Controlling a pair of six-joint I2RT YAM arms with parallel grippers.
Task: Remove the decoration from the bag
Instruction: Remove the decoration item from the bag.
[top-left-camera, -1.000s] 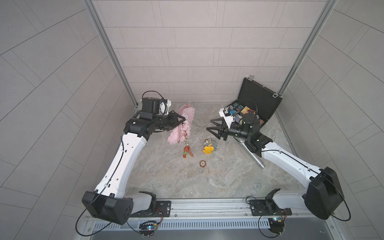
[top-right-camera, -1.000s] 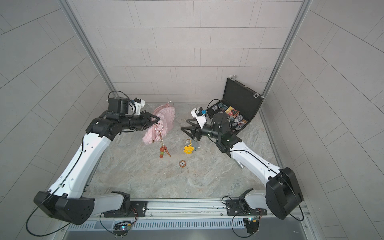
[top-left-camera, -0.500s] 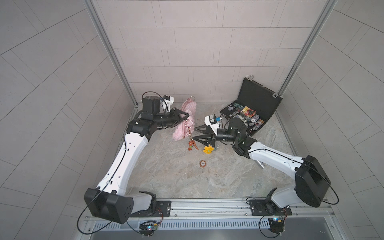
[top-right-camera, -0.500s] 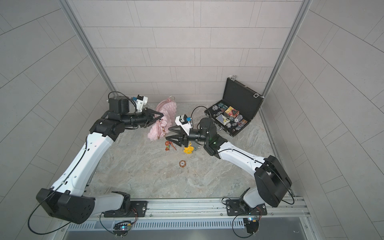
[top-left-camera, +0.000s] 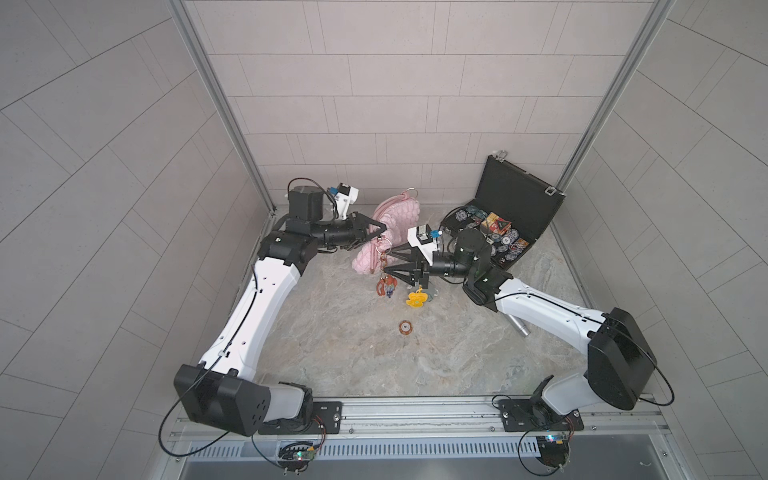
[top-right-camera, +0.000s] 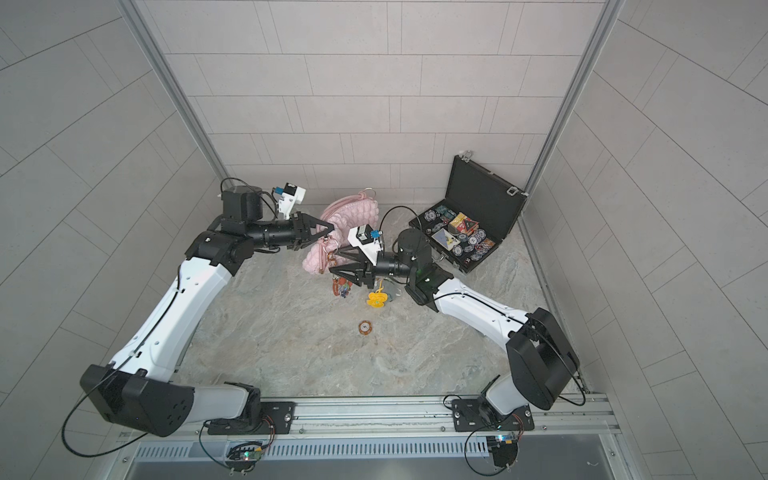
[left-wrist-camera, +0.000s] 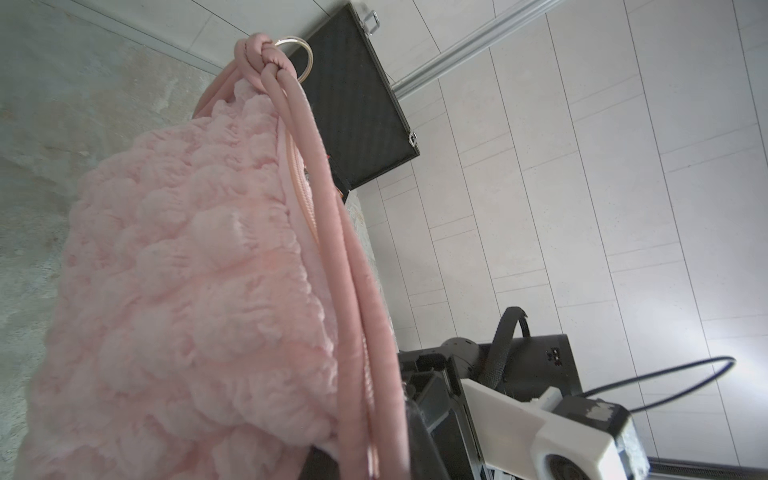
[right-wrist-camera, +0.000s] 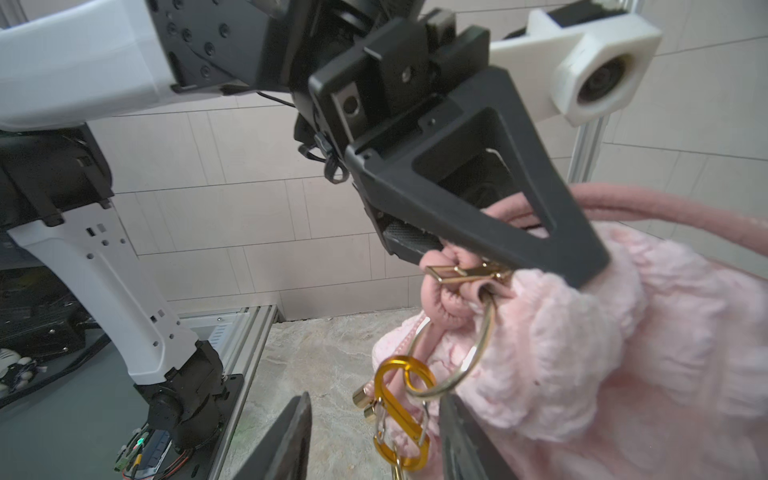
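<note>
The left gripper (right-wrist-camera: 478, 257) pinches the bag (right-wrist-camera: 623, 332) strap; the right gripper (right-wrist-camera: 374, 440), spread around the gold clip (right-wrist-camera: 401, 411) at 6 o'clock, should squeeze it gently and pull

Bag (top-left-camera: 390, 232) left of case (top-left-camera: 505, 224); charm (top-left-camera: 417, 300) in front.

i see pale grey tiled walls (top-left-camera: 395, 95) on three sides, w/ aluminium corner posts (top-left-camera: 220, 104) running up at the back. floor is a grey-beige marbled surface (top-left-camera: 353, 357). metal rail (top-left-camera: 415, 409) runs along the front edge, vented strip (top-left-camera: 395, 449) just below it. light is soft & even.
</note>
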